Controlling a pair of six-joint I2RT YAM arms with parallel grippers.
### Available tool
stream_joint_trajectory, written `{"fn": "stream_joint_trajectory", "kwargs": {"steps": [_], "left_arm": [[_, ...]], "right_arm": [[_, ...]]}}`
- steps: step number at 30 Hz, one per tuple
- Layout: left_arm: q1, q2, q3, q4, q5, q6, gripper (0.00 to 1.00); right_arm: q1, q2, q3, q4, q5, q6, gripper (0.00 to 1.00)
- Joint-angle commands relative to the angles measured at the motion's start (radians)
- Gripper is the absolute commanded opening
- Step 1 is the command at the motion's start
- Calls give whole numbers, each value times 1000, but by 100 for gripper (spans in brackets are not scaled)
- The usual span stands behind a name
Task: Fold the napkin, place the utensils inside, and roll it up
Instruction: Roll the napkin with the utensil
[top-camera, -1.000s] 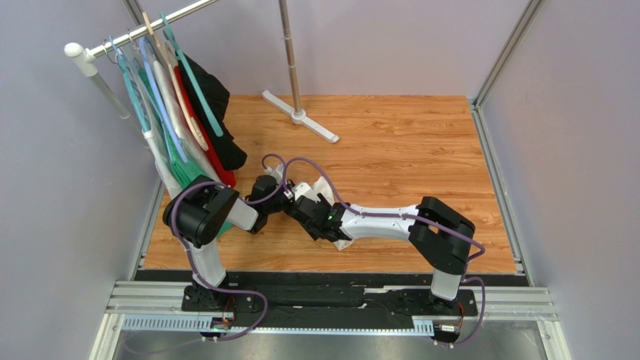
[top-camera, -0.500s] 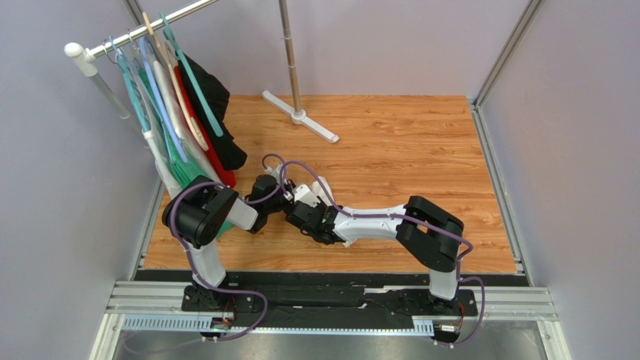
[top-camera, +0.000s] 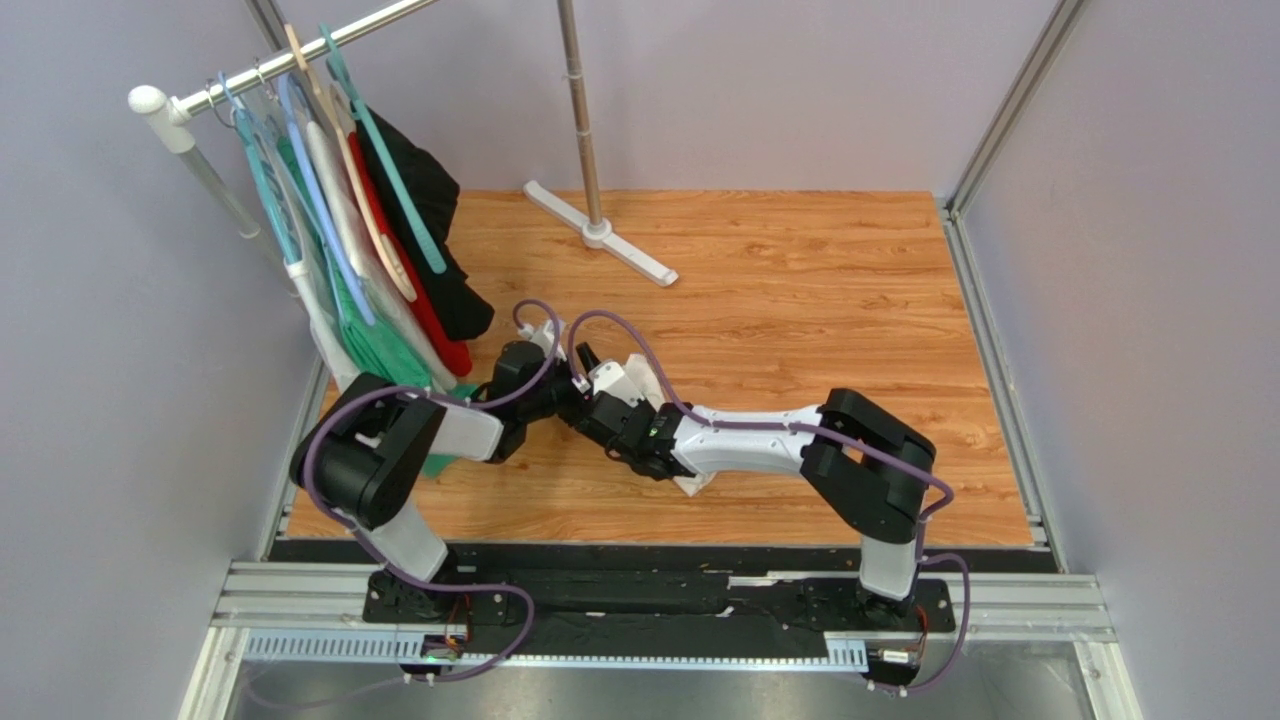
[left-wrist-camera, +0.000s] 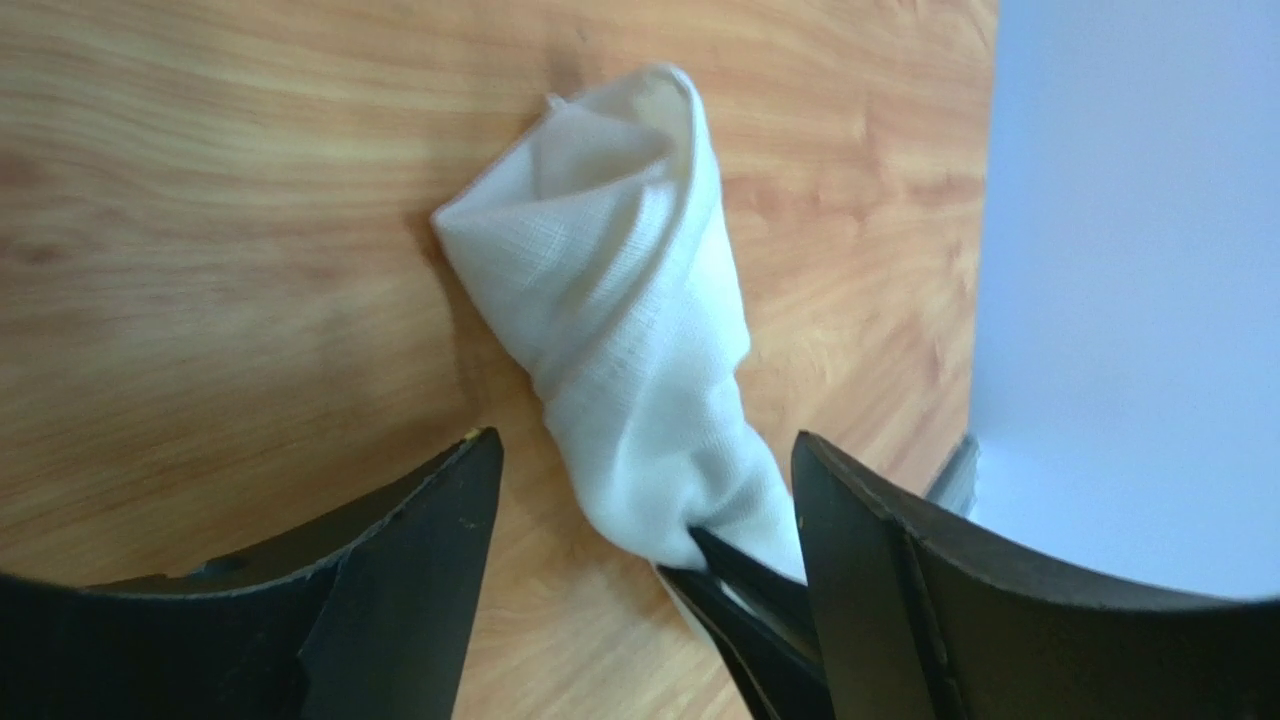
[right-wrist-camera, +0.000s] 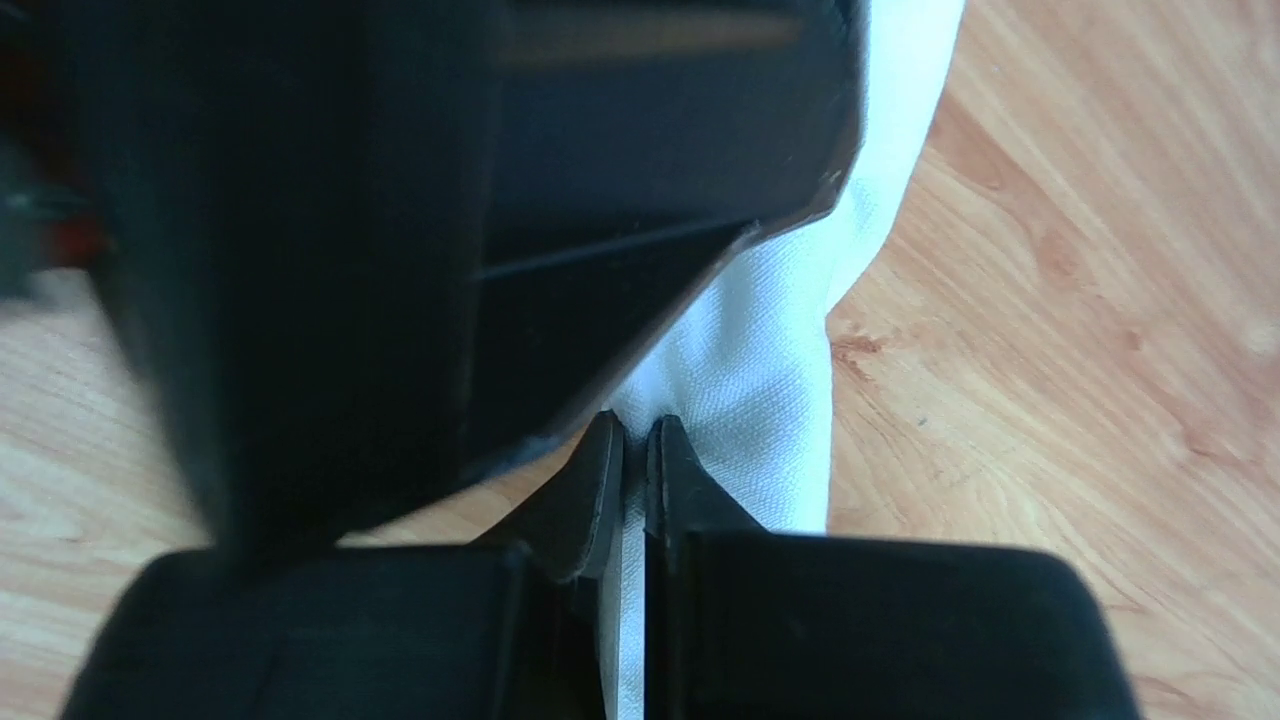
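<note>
The napkin (left-wrist-camera: 631, 315) lies on the wooden table (left-wrist-camera: 226, 225) as a rolled white bundle, tapering toward its near end. My left gripper (left-wrist-camera: 643, 450) is open, its dark fingers (left-wrist-camera: 406, 555) standing either side of the roll without touching it. My right gripper (right-wrist-camera: 634, 435) is shut on the napkin's (right-wrist-camera: 766, 360) side edge, cloth pinched between its tips. In the top view both grippers meet at the table's left centre, left (top-camera: 559, 393) and right (top-camera: 589, 408), and cover most of the napkin. The utensils are hidden.
A clothes rail with hangers and garments (top-camera: 361, 225) stands at the back left, green cloth (top-camera: 376, 338) hanging close to the left arm. A stand pole with a white foot (top-camera: 601, 233) is at the back centre. Grey walls (left-wrist-camera: 1142, 225) bound the table.
My left gripper has opened and let go of the napkin roll. My right gripper has closed on the roll's side edge. The left arm's elbow has swung left.
</note>
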Motion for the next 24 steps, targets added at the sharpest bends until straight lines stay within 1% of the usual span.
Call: {"fn": "stream_joint_trajectory", "kwargs": {"steps": [1,3,7,11,15,24], "left_arm": [[24,-127,-6,-137,1,62,81],[65,-164,-35,-157,6,79,82],[114,-209,-76,-197,20,111,82],[139,-245,-108,-229,17,137,82],[160,-264,-131,-226,30,146,83],[160,-308,-127,-266,33,160,83]], "right_arm": [[-47,-19,-17,-53,-229,63,0],[-71,-48,-17,-50,-299,75,0],[-116,-76,-30,-12,-410,95,0],[-165,-99,-50,31,-514,116,0],[-211,-126,-73,65,-637,138,0],[-288,-166,-79,76,-729,149,0]]}}
